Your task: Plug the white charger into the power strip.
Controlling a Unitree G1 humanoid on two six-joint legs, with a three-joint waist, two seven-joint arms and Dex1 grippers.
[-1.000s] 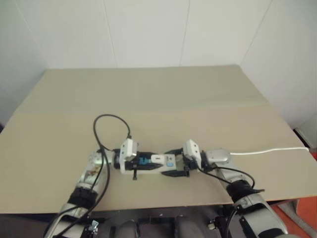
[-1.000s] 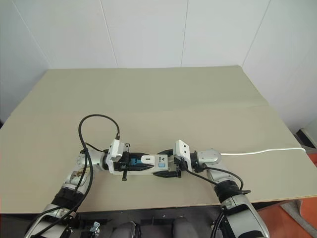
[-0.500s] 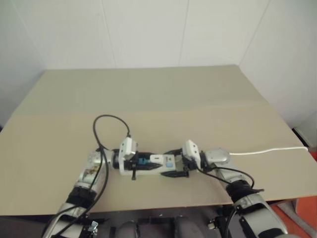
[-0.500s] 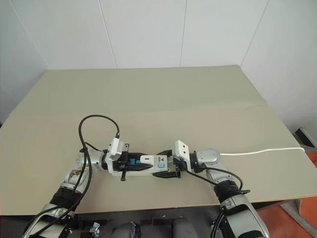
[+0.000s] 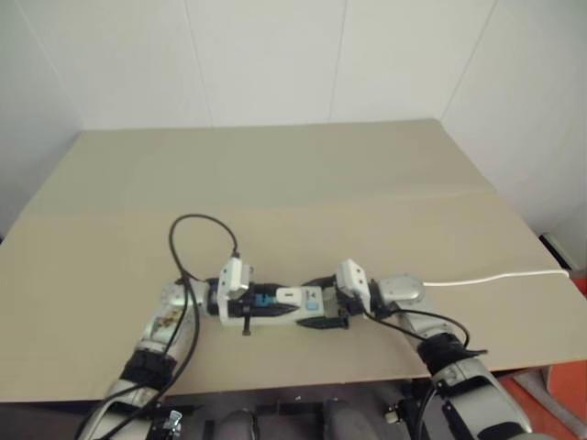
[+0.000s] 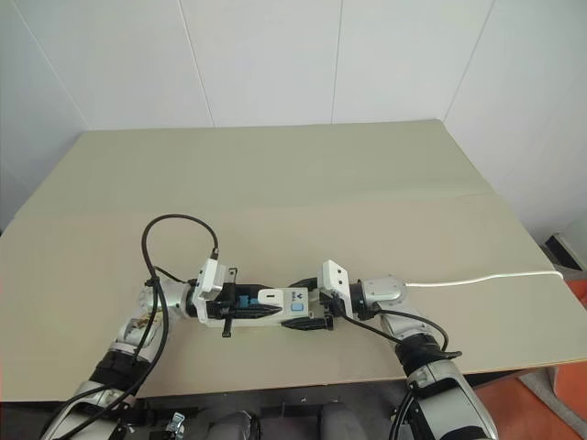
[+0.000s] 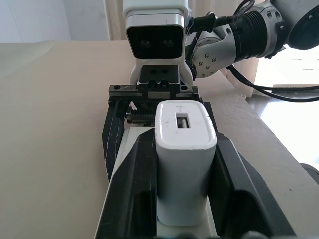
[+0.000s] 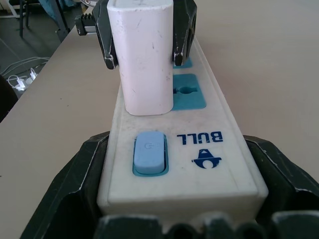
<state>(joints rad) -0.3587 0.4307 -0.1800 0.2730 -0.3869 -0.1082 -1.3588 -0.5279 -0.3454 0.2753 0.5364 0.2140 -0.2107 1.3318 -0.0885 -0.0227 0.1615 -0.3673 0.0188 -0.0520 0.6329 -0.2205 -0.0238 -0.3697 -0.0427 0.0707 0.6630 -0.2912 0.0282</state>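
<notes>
- The long white rectangular plastic power strip (image 8: 182, 149) with blue socket faces lies lengthwise near the front edge of the flat beige tabletop (image 5: 293, 183), between the two arms.
- The small white boxy plastic charger (image 7: 183, 159) stands upright on the strip, its base against the strip's top face over the socket nearest the switch end.
- In the right wrist view the charger's foot meets the strip's surface just beside a blue socket face (image 8: 188, 92); whether the pins are fully seated cannot be told.
- The left gripper (image 7: 183, 199) reaches in level from the robot's left, its two black fingers (image 7: 134, 194) closed against the charger's two sides, gripping it.
- The right gripper (image 8: 179, 199) reaches in from the robot's right, its black fingers (image 8: 75, 194) spread wide around the strip's switch end, one on each long side, holding the strip.
- On that end sit a pale blue rounded switch button (image 8: 150, 152) and blue lettering.
- The strip's thin white cord (image 5: 495, 276) runs from near the right wrist across the tabletop to its right edge.
- A black cable (image 5: 197, 240) from the left arm loops over the tabletop behind the left wrist.
- White panelled walls (image 5: 275, 55) rise behind the table.
</notes>
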